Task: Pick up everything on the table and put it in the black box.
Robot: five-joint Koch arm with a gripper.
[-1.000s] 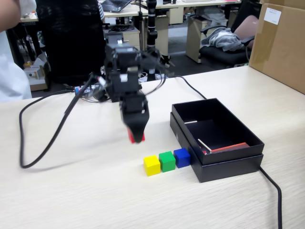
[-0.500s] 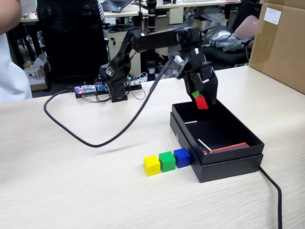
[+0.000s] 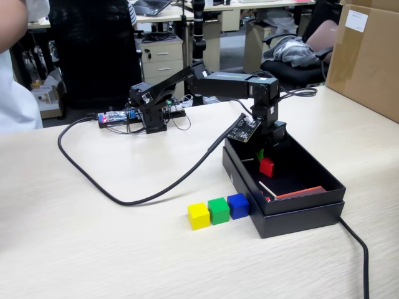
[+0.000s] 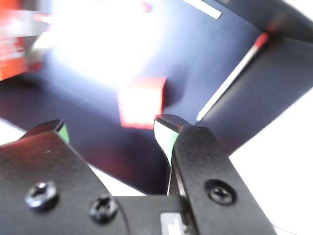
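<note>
Fixed view: hand (image 3: 264,153) low inside the black box (image 3: 312,175), between its walls; red cube (image 3: 267,166) just below it, whether resting or mid-air unclear. Yellow cube (image 3: 199,215), green cube (image 3: 219,210) and blue cube (image 3: 238,205) in a touching row on the pale wood-grain counter (image 3: 93,249), blue against the box's outer wall. Office chairs behind. Wrist view: hand (image 4: 113,133) spread, gripping nothing; red cube (image 4: 141,103) blurred beyond the fingertips; glare hides the box floor.

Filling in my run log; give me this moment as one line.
gripper: open, over black box | red cube: released, in box | yellow cube, green cube, blue cube: on table
</note>
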